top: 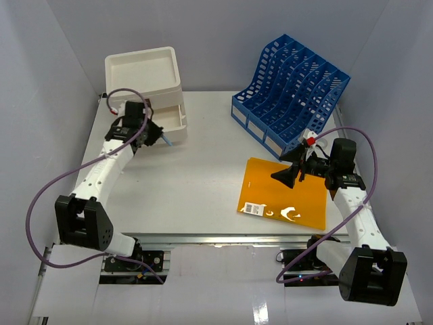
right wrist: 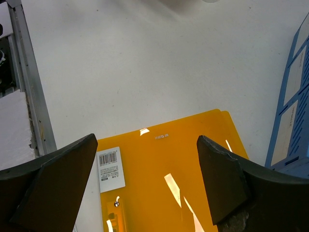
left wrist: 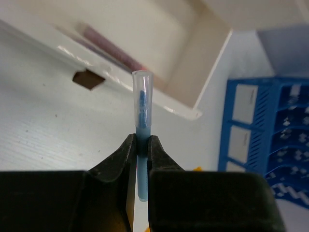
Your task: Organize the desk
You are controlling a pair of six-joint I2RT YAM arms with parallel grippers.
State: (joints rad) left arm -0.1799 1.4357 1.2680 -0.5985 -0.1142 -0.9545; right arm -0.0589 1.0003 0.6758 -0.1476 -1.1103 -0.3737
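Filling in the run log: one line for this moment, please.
left gripper: shut on blue pen, by open drawer | right gripper: open, over orange folder

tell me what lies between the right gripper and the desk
An orange folder, lying flat on the desk below the open right gripper. The right wrist view shows it most plainly, between the spread fingers.

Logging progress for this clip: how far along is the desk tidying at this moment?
Done: a reddish thing, too blurred to name, lies in the open drawer. In hand: the left gripper is shut on a pen, close to that drawer. Left: the folder lies flat on the desk under the open right gripper, not in the rack. Roughly midway, I'd judge.
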